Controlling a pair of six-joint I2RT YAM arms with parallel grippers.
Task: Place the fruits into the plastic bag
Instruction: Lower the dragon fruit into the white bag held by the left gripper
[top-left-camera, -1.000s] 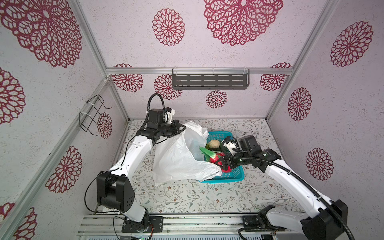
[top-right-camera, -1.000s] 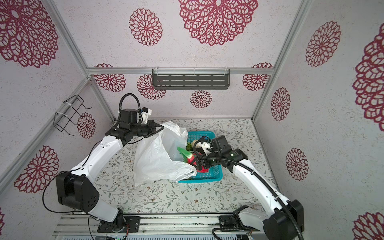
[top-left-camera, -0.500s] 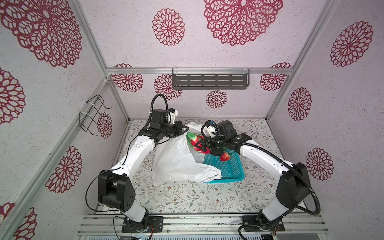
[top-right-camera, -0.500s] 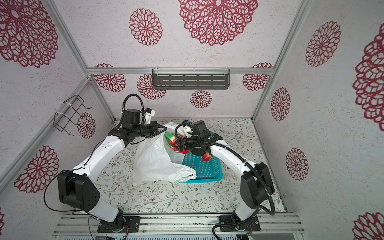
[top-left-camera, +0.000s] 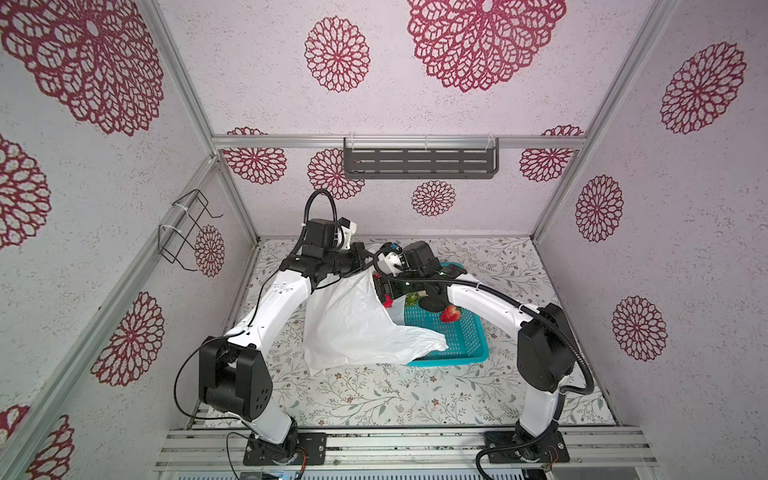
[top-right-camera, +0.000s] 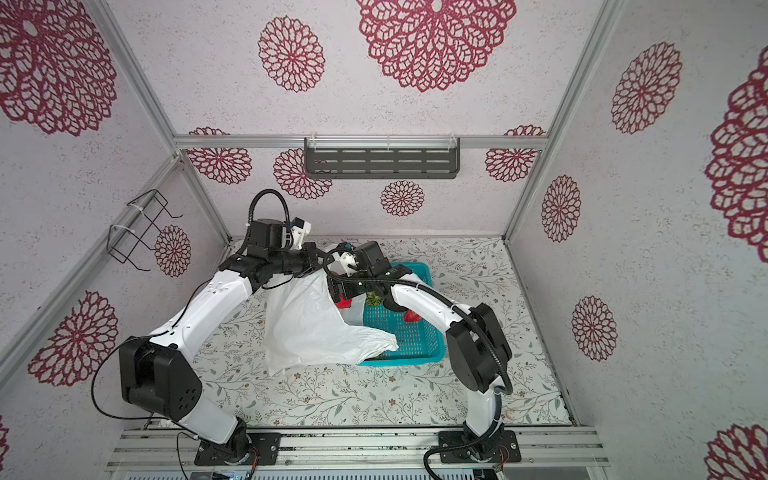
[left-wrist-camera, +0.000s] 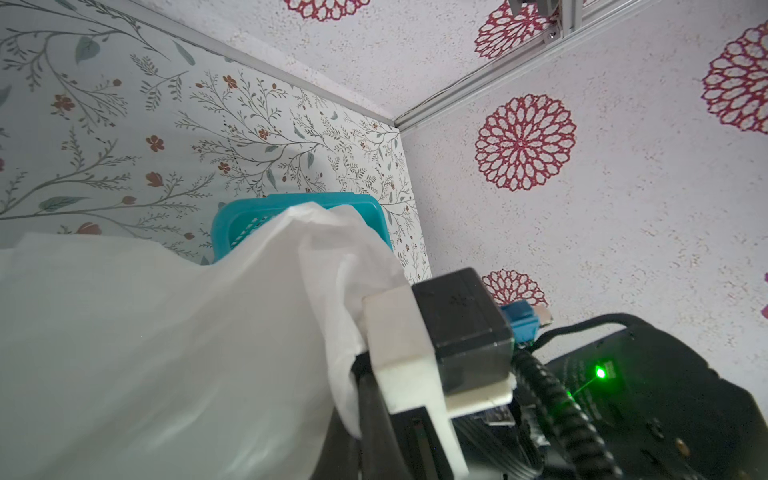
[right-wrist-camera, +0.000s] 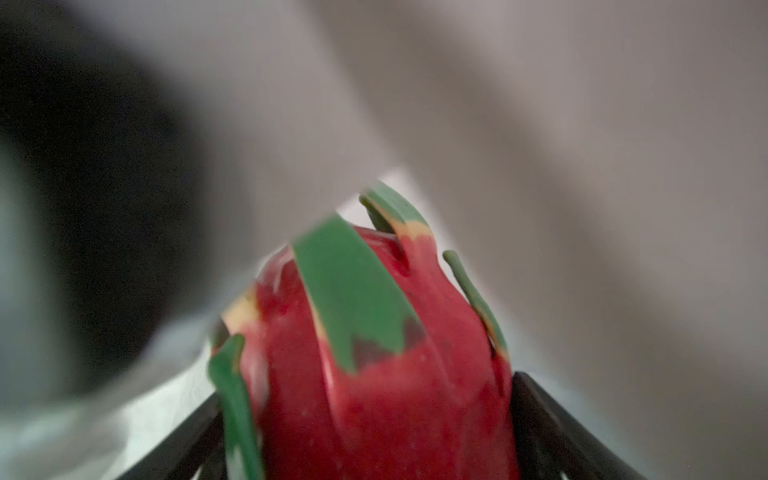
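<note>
Right gripper (top-left-camera: 381, 291) is spread wide around the one red-and-green fruit (right-wrist-camera: 374, 353). Its long axis runs out past the fingers, leafy tip nosing into the plastic bag (top-left-camera: 353, 324) just ahead. Left gripper (top-left-camera: 360, 262), clamped on the bag's rim, is right beside it. Back along the right arm, the basket (top-left-camera: 465, 353) shows one strawberry (top-left-camera: 450, 313), one near-black fruit (top-left-camera: 432, 304) and one bumpy green fruit (top-left-camera: 412, 298).

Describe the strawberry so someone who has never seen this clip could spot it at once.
In a top view, find the teal basket just right of the white plastic bag. The strawberry lies on the basket floor, beside a near-black fruit. It is the only small, plain bright red, heart-shaped piece lying loose there.
</note>
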